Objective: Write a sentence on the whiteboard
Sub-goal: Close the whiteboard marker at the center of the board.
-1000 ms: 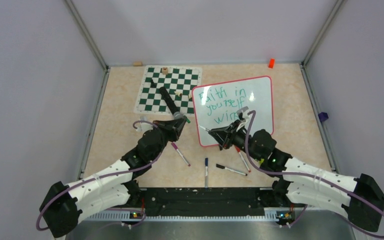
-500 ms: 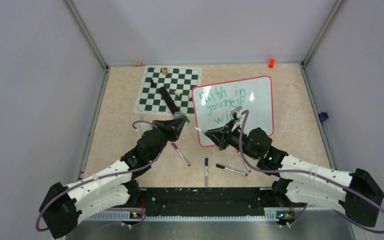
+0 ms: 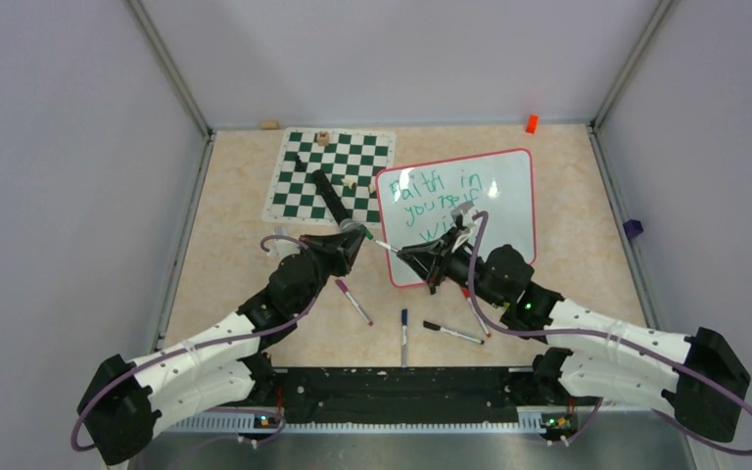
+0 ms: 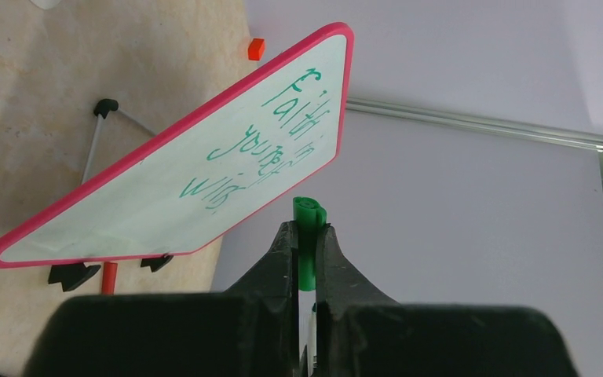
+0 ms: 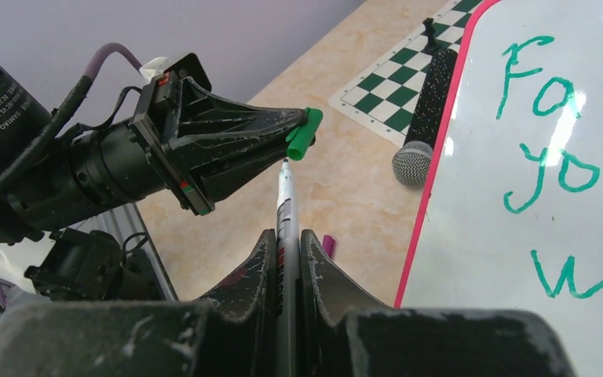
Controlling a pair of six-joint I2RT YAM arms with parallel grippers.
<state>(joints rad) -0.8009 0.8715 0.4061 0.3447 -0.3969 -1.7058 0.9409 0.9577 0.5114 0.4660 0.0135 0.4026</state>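
The sentence (image 3: 431,208) is seen finished in 3 lines on the whiteboard (image 3: 499,211), propped on the counter (image 3: 235,215). Recapping is judged in hand: the green cap (image 5: 304,132) is clenched in the left gripper (image 4: 306,236), and the marker (image 5: 286,206) is grasped by the right gripper (image 5: 286,239), its tip just beside the cap. A straight, aligned push is called for.

Chess mat (image 3: 352,157); microphone (image 3: 325,192); loose markers (image 3: 403,335)

We are seeing the whiteboard (image 5: 518,236) looking glossy and smooth, throwing glare; the desk (image 5: 345,181) is looking matt, stone-patterned; the left tool (image 4: 306,236) is showing scuffed black plastic.
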